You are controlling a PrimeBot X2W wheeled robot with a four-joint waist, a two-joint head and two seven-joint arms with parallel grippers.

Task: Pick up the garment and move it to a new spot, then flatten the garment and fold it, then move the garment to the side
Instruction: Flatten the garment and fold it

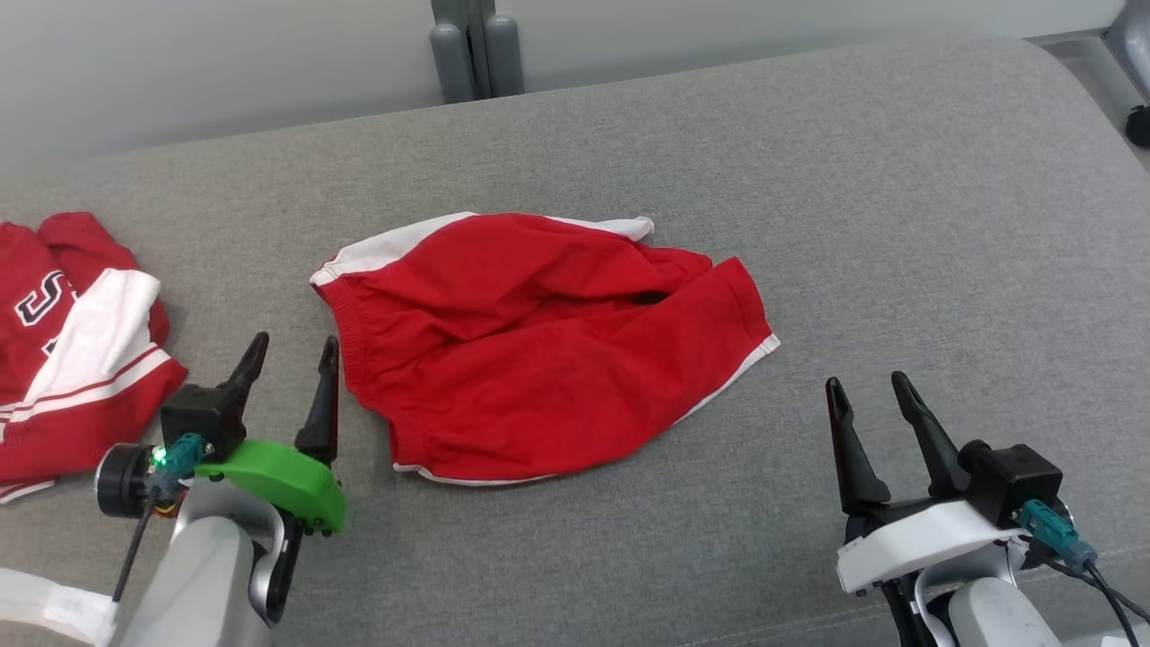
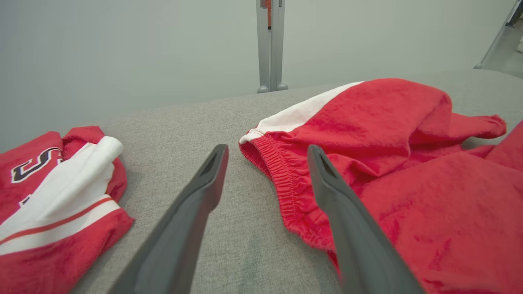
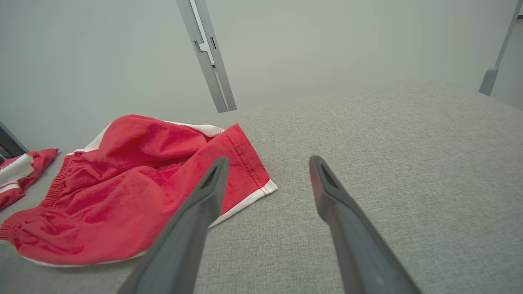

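Fingers [image 1: 321, 404] of the left gripper [image 1: 295, 345] stand wide apart and hold nothing, and so do those of the right gripper [image 1: 868, 381]. Both are low over the grey-covered counter [image 1: 898, 198], one at each end of the red shorts [image 1: 539, 350].

The shorts lie near the middle of the counter, loosely rumpled. The elastic waistband [image 2: 282, 183] faces the left gripper, and the white-trimmed leg hem [image 3: 249, 179] faces the right. One leg is bunched up over the other, with a raised ridge of cloth along the far side, so the garment is not yet flat.

The left gripper's inner finger is just beside the waistband; the wrist view does not settle whether it touches the cloth. The right gripper is apart from the hem, over bare counter.

With one gripper at each end, the placing looks meant for flattening — each could take its own edge and draw the cloth taut. A second red garment [image 1: 72, 359] lies folded at the counter's left edge, well apart from the shorts, which leaves the working spot free.
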